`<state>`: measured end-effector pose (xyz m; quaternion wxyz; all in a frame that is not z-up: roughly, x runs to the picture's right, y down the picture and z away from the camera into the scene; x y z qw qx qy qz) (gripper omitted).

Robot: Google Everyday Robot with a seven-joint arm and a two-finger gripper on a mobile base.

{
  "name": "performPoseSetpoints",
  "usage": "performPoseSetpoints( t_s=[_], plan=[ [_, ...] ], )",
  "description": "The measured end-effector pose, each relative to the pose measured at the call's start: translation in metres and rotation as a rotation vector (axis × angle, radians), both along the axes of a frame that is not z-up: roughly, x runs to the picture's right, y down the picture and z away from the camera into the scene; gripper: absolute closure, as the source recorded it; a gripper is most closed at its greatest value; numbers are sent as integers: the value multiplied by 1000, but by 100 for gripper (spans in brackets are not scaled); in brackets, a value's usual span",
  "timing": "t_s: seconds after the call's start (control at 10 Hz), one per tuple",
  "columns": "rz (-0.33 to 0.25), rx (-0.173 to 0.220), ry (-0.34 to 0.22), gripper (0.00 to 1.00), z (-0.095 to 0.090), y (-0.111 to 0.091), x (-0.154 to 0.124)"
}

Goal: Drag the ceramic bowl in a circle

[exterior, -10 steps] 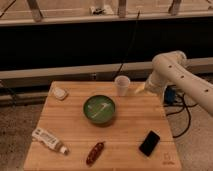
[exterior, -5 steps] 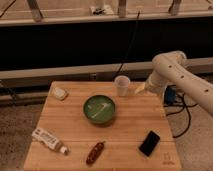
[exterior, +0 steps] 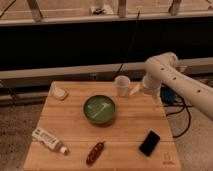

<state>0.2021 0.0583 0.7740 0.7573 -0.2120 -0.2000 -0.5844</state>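
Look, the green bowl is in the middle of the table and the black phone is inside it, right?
No. The ceramic bowl is in the middle of the table, but the black phone lies on the wood near the front right corner, apart from the bowl, as the camera view shows. The gripper is at the back, beside the white cup.

The ceramic bowl (exterior: pixel 99 109) sits midway between the wooden counter's (exterior: pixel 135 120) left and right edges. The gripper (exterior: pixel 134 90) hangs near the far edge, just beside a white cup (exterior: pixel 121 85). A black phone (exterior: pixel 149 143) lies near the front right corner and a tube (exterior: pixel 48 140) near the front left.
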Motion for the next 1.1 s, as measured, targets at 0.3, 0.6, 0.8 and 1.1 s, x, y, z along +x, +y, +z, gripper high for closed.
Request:
performPoseSetpoints(
  t_s=[0.3,0.6,0.8,1.1],
  plan=[
    [-23,6,-16,20,8,5,-5],
    [-57,6,-48,20,21,14,-35],
    [-81,8,-70,20,28,20,-46],
    [-115,6,-104,20,42,30,-60]
  ],
)
